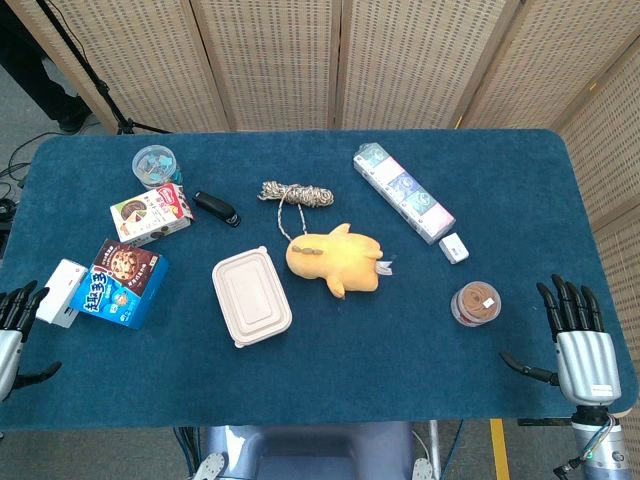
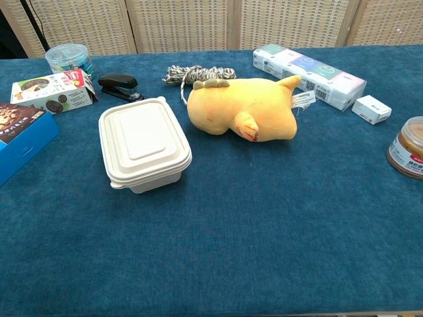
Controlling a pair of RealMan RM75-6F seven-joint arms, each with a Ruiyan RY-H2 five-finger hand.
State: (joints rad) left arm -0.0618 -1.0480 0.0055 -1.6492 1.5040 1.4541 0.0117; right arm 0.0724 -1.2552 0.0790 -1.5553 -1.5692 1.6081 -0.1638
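At the frame's left edge, left hand (image 1: 14, 330) (partly cropped) shows open fingers.

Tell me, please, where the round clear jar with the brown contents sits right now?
The round clear jar with brown contents sits on the table's right side, nearest the open right hand, below the small white box; the chest view shows it at the right edge.

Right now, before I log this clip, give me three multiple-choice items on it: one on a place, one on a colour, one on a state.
1. Where is the stapler?
A. beside the lidded box
B. between the cookie carton and the rope coil
C. at the right hand

2. What colour is the plush toy?
A. yellow
B. green
C. white

3. How is the right hand?
A. holding the jar
B. pressing the toy
C. open, holding nothing

B: it lies between them. A: its body is yellow. C: fingers apart, clear of the jar.
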